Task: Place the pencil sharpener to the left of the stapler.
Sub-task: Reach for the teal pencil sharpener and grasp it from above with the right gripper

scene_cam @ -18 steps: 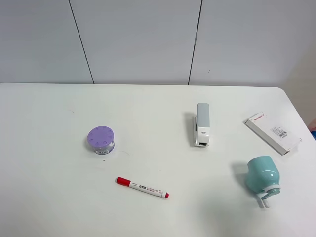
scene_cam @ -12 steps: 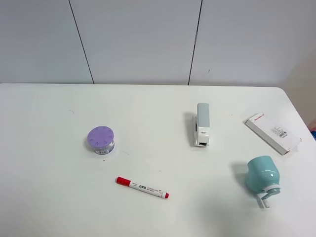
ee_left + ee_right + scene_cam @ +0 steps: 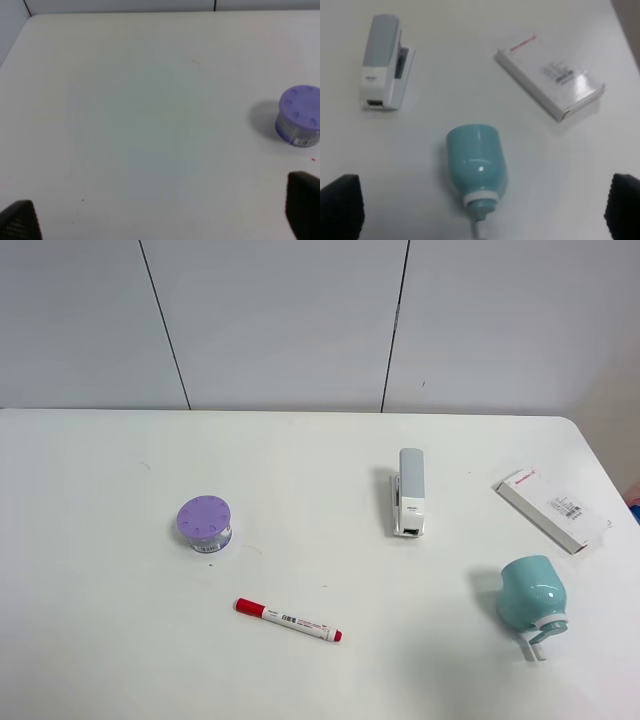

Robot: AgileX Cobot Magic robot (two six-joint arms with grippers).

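Observation:
The mint-teal pencil sharpener lies on its side near the table's front right, its white ring and crank toward the front edge. In the right wrist view the pencil sharpener sits ahead of my right gripper, which is open, its dark fingertips far apart and touching nothing. The white and grey stapler lies further back and to the left of the sharpener, and the stapler also shows in the right wrist view. My left gripper is open over bare table. Neither gripper appears in the high view.
A purple round container stands left of centre, and the same container shows in the left wrist view. A red-capped marker lies near the front. A flat white box with red print lies by the right edge of the table.

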